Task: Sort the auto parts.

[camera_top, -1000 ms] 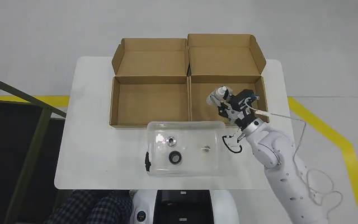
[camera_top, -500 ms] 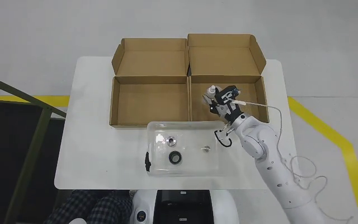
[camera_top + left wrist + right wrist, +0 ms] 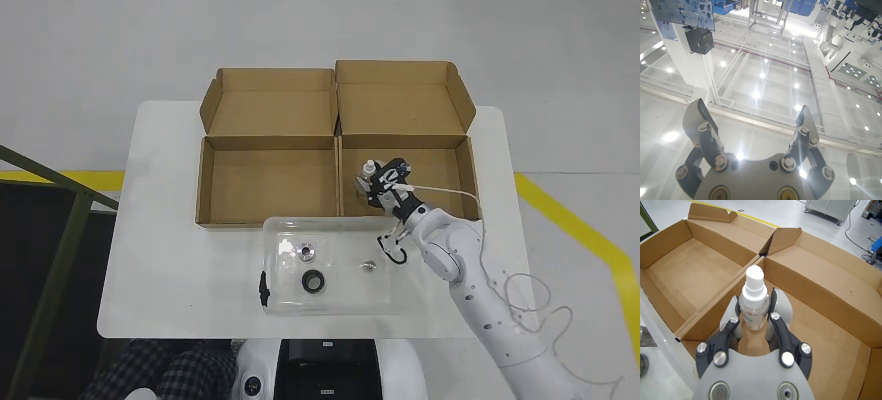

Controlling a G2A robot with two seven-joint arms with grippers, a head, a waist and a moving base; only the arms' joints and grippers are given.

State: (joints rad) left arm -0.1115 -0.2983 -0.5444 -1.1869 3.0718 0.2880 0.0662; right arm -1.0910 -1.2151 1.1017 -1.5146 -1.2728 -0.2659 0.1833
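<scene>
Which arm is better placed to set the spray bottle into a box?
Right: the right gripper is shut on the spray bottle above a cardboard box; the left gripper, open, faces the ceiling.

The white, rounded right arm (image 3: 455, 255) carries a thin white cable (image 3: 440, 188). The left gripper (image 3: 751, 105) and right gripper (image 3: 755, 298) have grey plates, black links and silver screws.

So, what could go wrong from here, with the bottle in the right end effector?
1. The right end effector grips the bottle only on its round, smooth body, so it might slip.
2. The bottle hangs close to the wall between the right box and the left box; it could knock that wall or drop on the wrong side.
</scene>
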